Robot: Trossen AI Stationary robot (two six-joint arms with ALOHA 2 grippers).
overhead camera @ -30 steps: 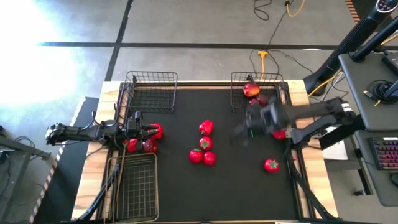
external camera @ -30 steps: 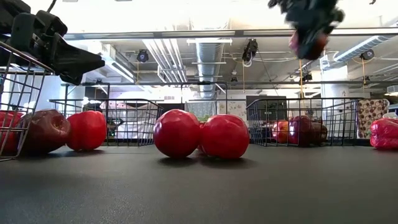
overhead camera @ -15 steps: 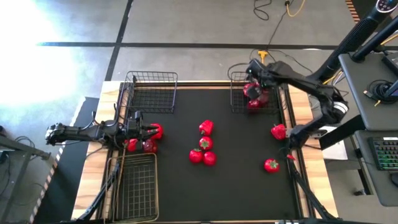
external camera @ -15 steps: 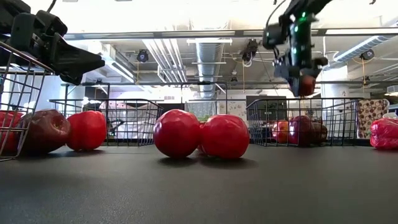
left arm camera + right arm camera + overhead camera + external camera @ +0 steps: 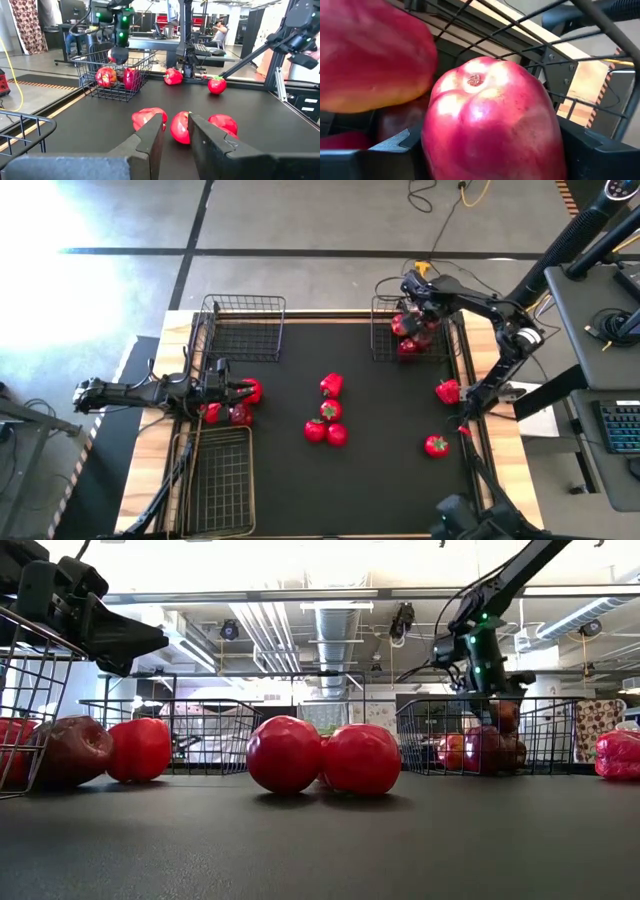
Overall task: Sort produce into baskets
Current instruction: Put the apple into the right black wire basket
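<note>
Apple (image 5: pixel 492 125) sits squeezed in the right hand (image 5: pixel 412 318), low inside the far basket (image 5: pixel 452 330). Dropped badly, it might, I think, bump the other fruit out.

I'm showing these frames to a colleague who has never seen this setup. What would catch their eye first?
Probably the right gripper, reaching down into the far right basket with a red apple between its jaws, beside other fruit already lying there. Next, the cluster of red produce at the middle of the black mat. The left gripper waits at the left edge by a few more red pieces.
</note>
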